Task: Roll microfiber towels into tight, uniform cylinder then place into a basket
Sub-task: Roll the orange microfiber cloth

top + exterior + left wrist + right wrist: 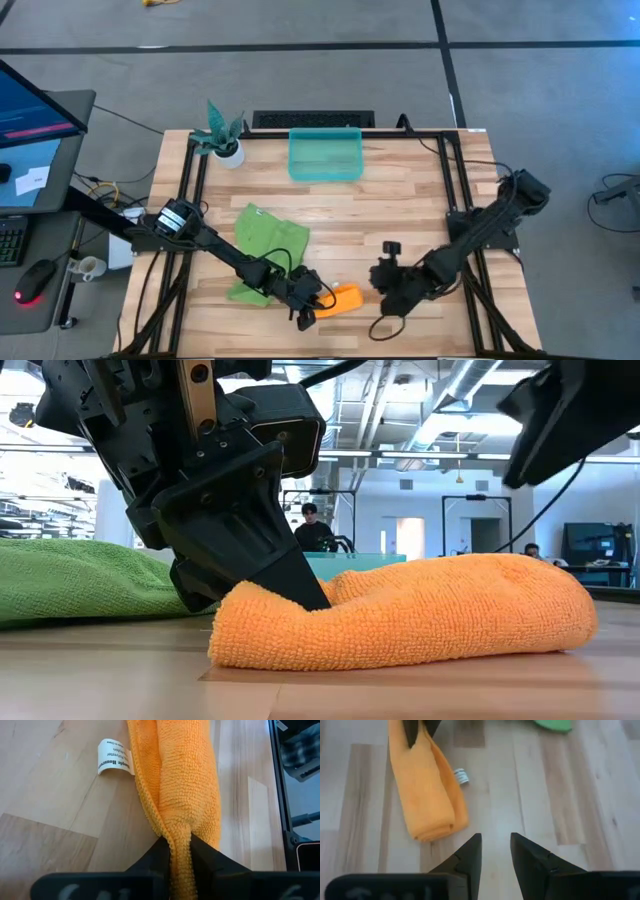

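The orange-yellow towel [343,299] lies as a loose, thick roll on the table near its front edge, with a white label [114,757] sticking out of one side. My left gripper [312,303] is shut on the roll's left end. My right gripper [495,842] hangs open above bare wood just right of the roll, with nothing between its fingers. The lime green towel [265,245] lies crumpled flat on the table, left of centre. The teal basket [325,155] stands at the far edge, holding nothing. My left gripper pinches the left end of the orange-yellow roll [180,832] between its two fingers, on a bunched fold of several layers. The fingers [285,575] slant down from the table's left and lie along the roll. The whole roll rests on the table [420,610].
A small white pot with a teal plant [225,140] stands at the far left corner. Black frame rails run along the table's left and right sides [455,190]. Bare wood lies between the towels and the basket.
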Motion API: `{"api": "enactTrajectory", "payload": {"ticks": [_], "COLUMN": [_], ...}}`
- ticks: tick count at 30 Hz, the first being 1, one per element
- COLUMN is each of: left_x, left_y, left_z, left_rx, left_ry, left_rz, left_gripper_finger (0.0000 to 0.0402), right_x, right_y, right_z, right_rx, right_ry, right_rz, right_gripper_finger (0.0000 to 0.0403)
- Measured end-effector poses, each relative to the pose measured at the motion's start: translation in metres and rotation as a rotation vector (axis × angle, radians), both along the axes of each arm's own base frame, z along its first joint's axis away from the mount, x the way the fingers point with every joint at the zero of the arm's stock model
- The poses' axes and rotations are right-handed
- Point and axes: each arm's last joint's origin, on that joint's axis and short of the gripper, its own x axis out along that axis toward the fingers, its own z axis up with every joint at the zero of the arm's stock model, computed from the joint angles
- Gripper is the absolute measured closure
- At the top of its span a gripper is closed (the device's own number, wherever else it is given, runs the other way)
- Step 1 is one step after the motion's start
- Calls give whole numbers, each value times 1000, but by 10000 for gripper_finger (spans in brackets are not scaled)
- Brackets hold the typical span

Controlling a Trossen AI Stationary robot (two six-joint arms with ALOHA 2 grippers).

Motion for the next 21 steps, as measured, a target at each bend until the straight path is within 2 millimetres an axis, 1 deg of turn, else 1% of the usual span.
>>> {"api": "enactTrajectory", "payload": {"ticks": [4,7,10,12,14,17,21], "left_x": [0,0,0,0,0,0,0], "left_y": [0,0,0,0,0,0,0], "left_z": [0,0,0,0,0,0,0], "left_rx": [-1,-1,-1,-2,-1,-1,-1], "left_ry": [0,1,1,1,1,1,1], "left_rz": [0,0,0,0,0,0,0], "left_gripper_finger": [371,372,372,372,371,372,372], "right_x": [-27,-46,-55,-56,-55,-48,-37], "right_y": [-13,-27,-37,-41,-44,-46,-46], "right_z": [-7,-16,-26,-31,-35,-40,-51], "right_rx": [60,163,284,345,370,392,384], "right_ry": [-60,-120,-204,-260,-299,-348,-362], "right_rz": [-42,-114,-174,-187,-182,-182,-188], "right_gripper_finger": [283,284,284,284,285,285,281]}}
